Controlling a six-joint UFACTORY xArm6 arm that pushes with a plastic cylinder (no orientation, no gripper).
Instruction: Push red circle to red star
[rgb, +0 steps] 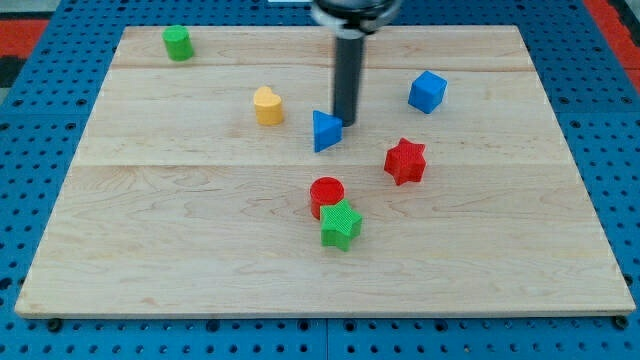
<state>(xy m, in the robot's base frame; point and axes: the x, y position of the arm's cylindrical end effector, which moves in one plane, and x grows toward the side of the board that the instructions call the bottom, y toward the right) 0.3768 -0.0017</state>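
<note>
The red circle lies near the middle of the board, touching the green star just below it. The red star lies up and to the right of the red circle, apart from it. My tip is at the end of the dark rod, right beside the blue triangle, on its right side. The tip is above the red circle and left of the red star, touching neither.
A yellow heart-like block lies left of the blue triangle. A blue cube sits at the upper right. A green block sits at the top left corner. The wooden board rests on a blue pegboard.
</note>
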